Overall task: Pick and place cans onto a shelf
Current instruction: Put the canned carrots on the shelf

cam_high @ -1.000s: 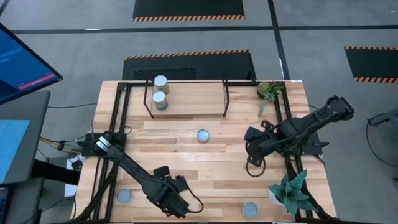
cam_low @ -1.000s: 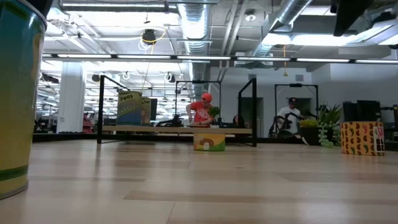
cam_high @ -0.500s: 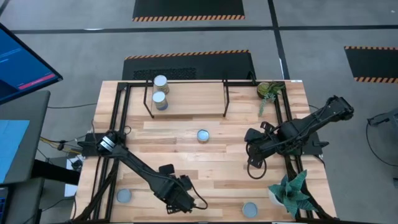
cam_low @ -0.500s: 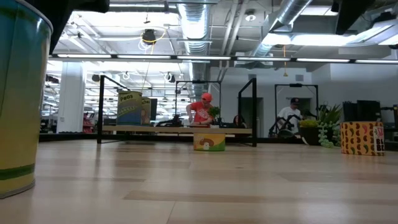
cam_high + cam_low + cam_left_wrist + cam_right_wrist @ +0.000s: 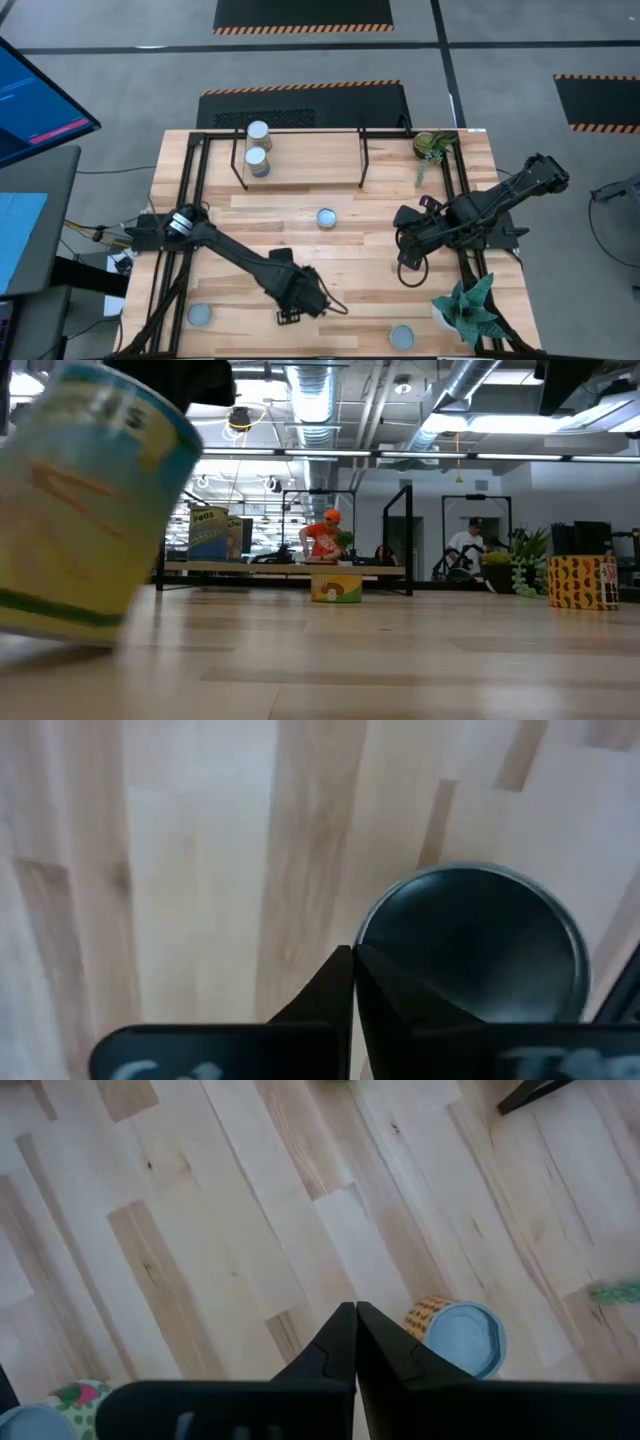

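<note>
Pale wooden board and thin black rods make up the shelf at the table's far edge. Two cans already stand at its left end, so the remaining cans are presumably bound for the space beside them. The left gripper is over the near middle of the table. Its wrist view shows its fingers pressed together, with the rim of a can pinched between their tips. In the low view this can leans over, blurred, with a dark shape above it, which suggests it is hanging tilted, gripped by its rim. It shows a round dark top with a silvery rim, a pale yellowish side and a green band near its base. The right gripper waits, pincer closed, at the table's right.
</note>
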Available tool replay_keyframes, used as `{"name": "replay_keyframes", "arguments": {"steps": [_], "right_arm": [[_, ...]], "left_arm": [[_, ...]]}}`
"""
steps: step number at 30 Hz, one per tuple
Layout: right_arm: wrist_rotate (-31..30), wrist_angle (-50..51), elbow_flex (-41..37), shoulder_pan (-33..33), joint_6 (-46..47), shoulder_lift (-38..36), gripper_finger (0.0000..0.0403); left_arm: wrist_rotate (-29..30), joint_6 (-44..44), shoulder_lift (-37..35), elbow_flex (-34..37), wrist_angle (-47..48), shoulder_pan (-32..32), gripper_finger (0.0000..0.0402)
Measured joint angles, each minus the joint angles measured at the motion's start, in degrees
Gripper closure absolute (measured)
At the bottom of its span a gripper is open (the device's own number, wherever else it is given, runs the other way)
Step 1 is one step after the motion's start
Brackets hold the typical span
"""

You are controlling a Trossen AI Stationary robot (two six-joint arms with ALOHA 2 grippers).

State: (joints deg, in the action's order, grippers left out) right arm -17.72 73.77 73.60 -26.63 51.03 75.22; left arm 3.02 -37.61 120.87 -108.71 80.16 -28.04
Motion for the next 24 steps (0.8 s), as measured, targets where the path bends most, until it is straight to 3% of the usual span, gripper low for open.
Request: {"name": "replay_keyframes", "arguments": {"steps": [9, 19, 24], "right_arm": [[-0.22, 0.49, 0.00, 0.02, -0.27, 0.00, 0.0378], [-0.24, 0.58, 0.00, -0.33, 0.00, 0.00, 0.0374], [-0.26, 0.58, 0.00, -0.35, -0.01, 0.00, 0.0377]], "left_arm": [[0.40, 5.51, -0.81, -5.01, 5.25, 3.01, 0.0401], [0.26, 11.65, -0.91, -5.24, 5.87, 6.86, 0.0401], [-2.65, 13.18, -1.00, -5.21, 4.91, 6.94, 0.0401]]}}
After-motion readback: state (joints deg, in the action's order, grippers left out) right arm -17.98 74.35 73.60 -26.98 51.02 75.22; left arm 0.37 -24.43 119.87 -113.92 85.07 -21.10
